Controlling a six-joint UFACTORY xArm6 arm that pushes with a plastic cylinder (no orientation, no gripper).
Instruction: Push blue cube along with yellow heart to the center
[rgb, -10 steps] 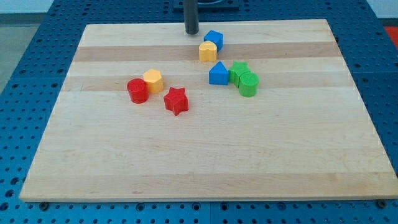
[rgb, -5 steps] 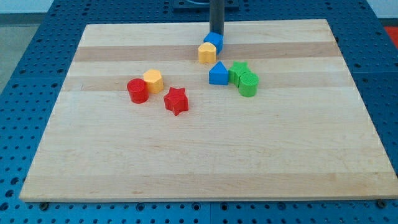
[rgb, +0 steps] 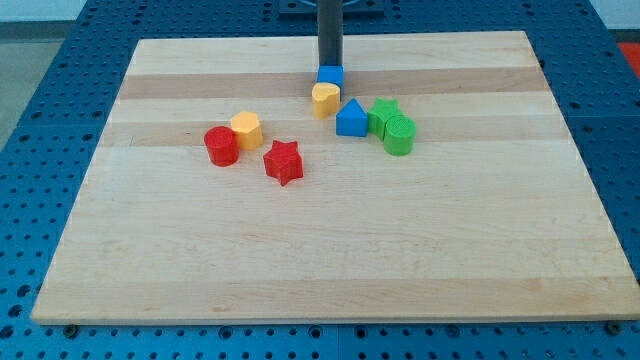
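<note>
Only 1 camera view is given, set above and in front of the worktop (rgb: 330, 250) and looking down at a slant, so the board's near edge runs wide along the view's bottom and its far edge, narrower, lies near the view's top. It stands far enough back to take in nearly the whole board with a border of blue perforated base (rgb: 40, 100) on the left, right and bottom, though the bottom right corner is clipped by the frame. The dark rod (rgb: 330, 35) enters from the view's top edge, its upper part cut off
</note>
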